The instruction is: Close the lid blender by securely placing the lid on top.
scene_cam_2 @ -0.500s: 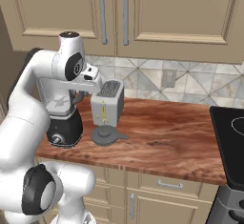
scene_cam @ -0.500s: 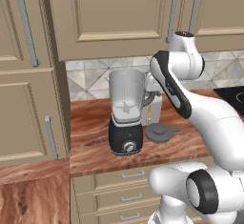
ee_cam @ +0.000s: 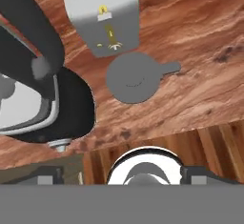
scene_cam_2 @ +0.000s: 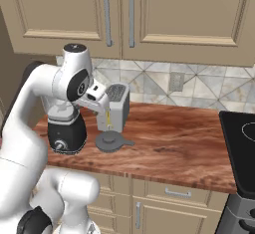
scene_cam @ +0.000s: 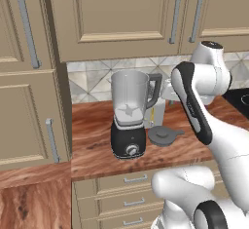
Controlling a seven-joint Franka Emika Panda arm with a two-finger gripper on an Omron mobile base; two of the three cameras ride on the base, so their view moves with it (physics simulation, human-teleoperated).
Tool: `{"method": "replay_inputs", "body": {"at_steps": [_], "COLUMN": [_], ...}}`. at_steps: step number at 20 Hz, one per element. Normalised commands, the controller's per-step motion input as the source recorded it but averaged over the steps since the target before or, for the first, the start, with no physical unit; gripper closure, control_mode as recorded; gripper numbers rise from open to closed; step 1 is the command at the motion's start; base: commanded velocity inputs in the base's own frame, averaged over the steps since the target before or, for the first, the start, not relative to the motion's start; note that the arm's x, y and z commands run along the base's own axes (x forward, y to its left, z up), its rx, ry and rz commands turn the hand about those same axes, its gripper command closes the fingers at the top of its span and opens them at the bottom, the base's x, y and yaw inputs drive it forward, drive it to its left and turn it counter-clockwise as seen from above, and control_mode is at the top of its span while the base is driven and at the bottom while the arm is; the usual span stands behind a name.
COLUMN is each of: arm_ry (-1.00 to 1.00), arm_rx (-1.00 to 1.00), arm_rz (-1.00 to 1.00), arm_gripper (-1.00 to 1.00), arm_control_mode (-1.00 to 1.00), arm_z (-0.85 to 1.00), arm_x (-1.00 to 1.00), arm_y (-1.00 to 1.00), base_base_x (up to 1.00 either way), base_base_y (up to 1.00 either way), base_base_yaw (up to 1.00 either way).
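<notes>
Hand view looks down at the lid lying flat on the counter, below the pincer, just beside the blender. Whether the pincer is open, I cannot tell. Seemingly the reaching step; next comes a descent onto the knob.

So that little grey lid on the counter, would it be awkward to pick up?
Probably a bit. The lid lies flat on the wooden counter, so there is little edge to pinch; its side tab looks like the easiest hold. It looks thin and stiff, likely light, and might slide if nudged rather than roll.
</notes>
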Motion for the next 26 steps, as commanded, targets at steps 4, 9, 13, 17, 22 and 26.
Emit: {"method": "replay_inputs", "body": {"at_steps": [4, 9, 13, 17, 22, 26], "arm_ry": [0.06, 0.14, 0.13, 0.17, 0.06, 0.03], "arm_rx": [0.19, 0.17, 0.17, 0.12, 0.14, 0.15], "arm_rz": [-0.68, -0.67, -0.55, -0.28, -0.16, -0.12], "arm_gripper": [-1.00, -1.00, -1.00, -1.00, -1.00, -1.00], "arm_control_mode": [-1.00, -1.00, -1.00, -1.00, -1.00, -1.00], "arm_z": [-0.35, -0.41, -0.46, -0.41, -0.39, -0.55], "arm_x": [-0.41, 0.00, 0.05, 0.03, 0.25, 0.41], "arm_y": [-0.67, -0.61, -0.59, -0.43, -0.15, 0.00], "base_base_x": [0.00, 0.00, 0.00, 0.00, 0.00, 0.00], "base_base_y": [0.00, 0.00, 0.00, 0.00, 0.00, 0.00], "base_base_yaw": [0.00, 0.00, 0.00, 0.00, 0.00, 0.00]}}
